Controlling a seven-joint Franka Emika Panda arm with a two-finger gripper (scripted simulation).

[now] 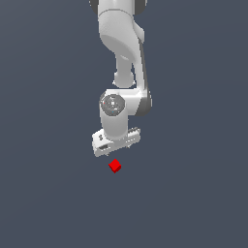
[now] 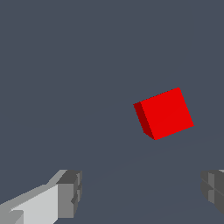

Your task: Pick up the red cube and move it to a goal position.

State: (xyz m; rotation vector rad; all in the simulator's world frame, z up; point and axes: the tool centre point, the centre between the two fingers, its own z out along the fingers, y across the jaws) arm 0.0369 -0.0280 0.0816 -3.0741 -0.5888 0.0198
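Plain dark grey-blue ground filled both views, with no edge or mark on it. On this ground was the red cube (image 1: 115, 165), small and bright, with flat matte faces. In the exterior view it sat just under the gripper (image 1: 116, 147) and apart from it, turned so that one corner pointed down in the picture. In the wrist view the red cube (image 2: 164, 113) showed one broad lit face and a narrow darker side face, and it lay ahead of the fingers (image 2: 70, 193), not between them. The two grey fingers stood wide apart, one at each side of the wrist view, and they held nothing. Above the gripper the white arm (image 1: 121, 43) came down from the upper edge of the exterior view.
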